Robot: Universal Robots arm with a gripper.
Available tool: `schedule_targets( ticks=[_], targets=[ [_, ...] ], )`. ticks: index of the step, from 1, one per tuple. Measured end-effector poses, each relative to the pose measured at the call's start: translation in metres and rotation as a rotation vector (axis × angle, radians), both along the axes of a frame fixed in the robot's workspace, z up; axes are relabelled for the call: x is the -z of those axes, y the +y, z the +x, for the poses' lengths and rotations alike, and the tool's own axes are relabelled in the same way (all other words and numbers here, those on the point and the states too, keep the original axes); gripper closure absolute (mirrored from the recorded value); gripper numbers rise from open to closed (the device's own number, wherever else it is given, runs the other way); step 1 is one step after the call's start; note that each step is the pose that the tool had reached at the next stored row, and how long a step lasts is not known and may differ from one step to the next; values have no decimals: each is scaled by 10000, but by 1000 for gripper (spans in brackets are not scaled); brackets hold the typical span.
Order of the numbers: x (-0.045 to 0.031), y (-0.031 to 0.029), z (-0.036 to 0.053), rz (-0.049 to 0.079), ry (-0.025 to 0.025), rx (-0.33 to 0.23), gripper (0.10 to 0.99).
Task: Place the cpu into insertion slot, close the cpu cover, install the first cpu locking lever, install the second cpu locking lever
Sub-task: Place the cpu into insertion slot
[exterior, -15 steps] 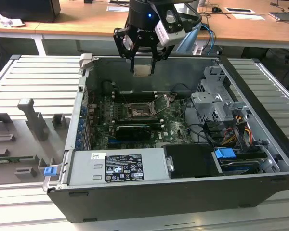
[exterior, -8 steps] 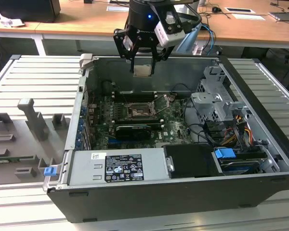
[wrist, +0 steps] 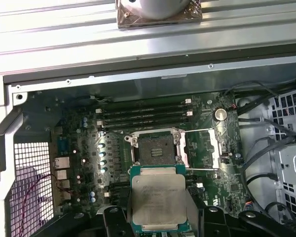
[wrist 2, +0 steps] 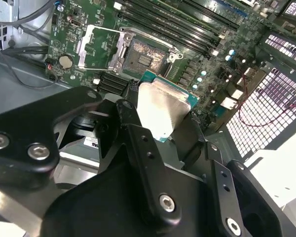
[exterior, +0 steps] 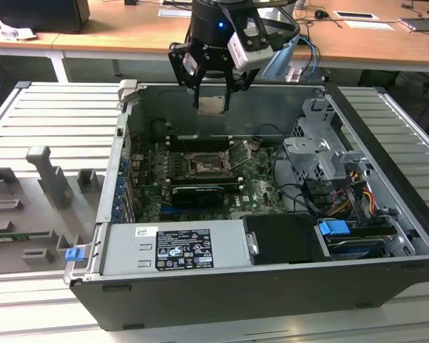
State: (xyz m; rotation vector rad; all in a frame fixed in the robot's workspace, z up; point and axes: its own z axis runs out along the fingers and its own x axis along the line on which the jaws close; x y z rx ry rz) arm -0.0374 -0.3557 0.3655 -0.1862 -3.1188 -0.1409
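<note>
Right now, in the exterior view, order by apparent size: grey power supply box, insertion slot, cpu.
1. grey power supply box
2. insertion slot
3. cpu
Slot and cpu look close; camera distance makes that order unsure.

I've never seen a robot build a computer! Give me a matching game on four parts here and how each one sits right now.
1. small square silver-beige cpu
2. square metal-framed insertion slot
3. thin silvery metal cpu cover
4. grey power supply box

a. swung open beside the slot
b. by the black case's nearest wall, exterior view
c. clamped in the jaws, above the case
d. vacant, dark centre showing

Pairs: 1-c; 2-d; 3-a; 4-b
</note>
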Motion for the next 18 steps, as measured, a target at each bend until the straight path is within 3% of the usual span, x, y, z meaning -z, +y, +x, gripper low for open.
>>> schedule_targets(
  ticks=[18],
  targets=[
    [39,0,0,-3,0,386,557]
  ],
)
